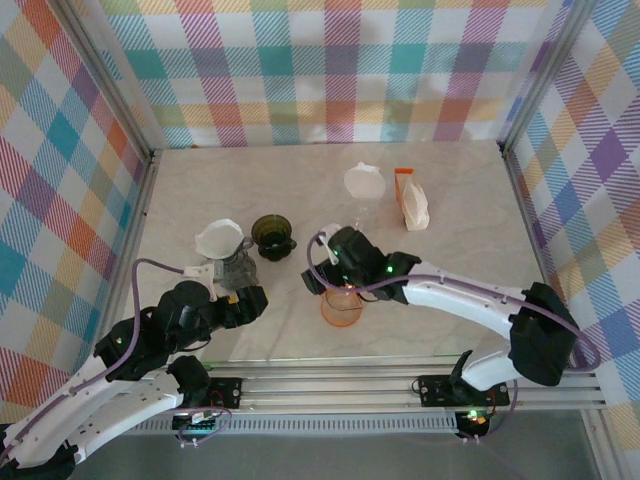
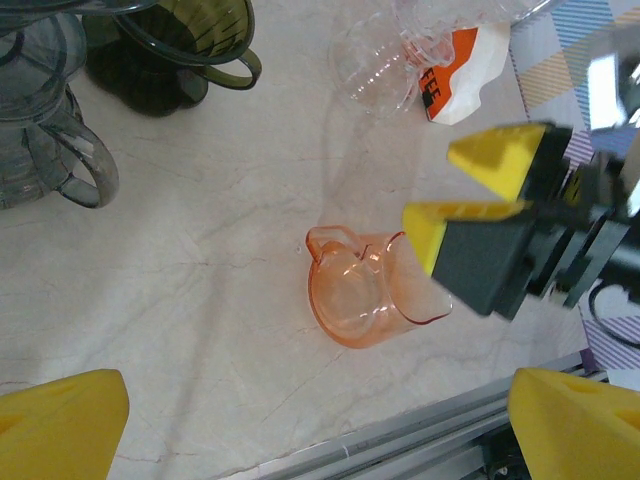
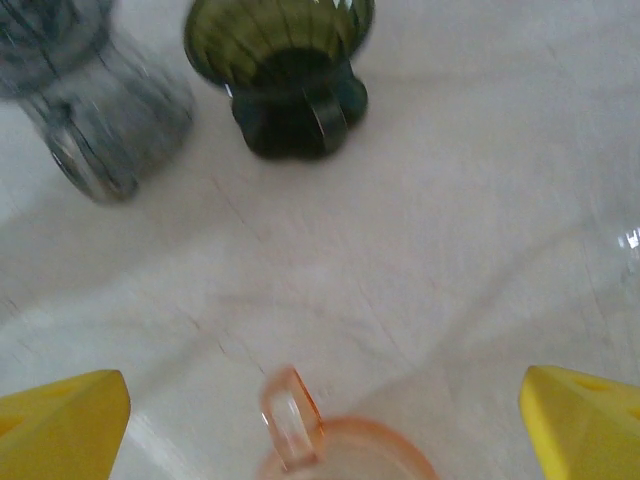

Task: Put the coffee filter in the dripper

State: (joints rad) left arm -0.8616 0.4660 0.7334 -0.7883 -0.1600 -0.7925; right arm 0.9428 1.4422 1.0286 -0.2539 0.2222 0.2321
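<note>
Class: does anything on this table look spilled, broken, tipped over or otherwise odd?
Nothing stands out. The orange mug and green dripper stand upright, mouths up, and the table shows no spill or breakage.

Orange pkg (image 2: 462, 62): "EE" approx, rest illegible.

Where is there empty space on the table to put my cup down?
The far left corner, behind the grey dripper and green dripper, is bare. So is the right side, beyond the filter packet. The middle, around the orange mug, is crowded.
</note>
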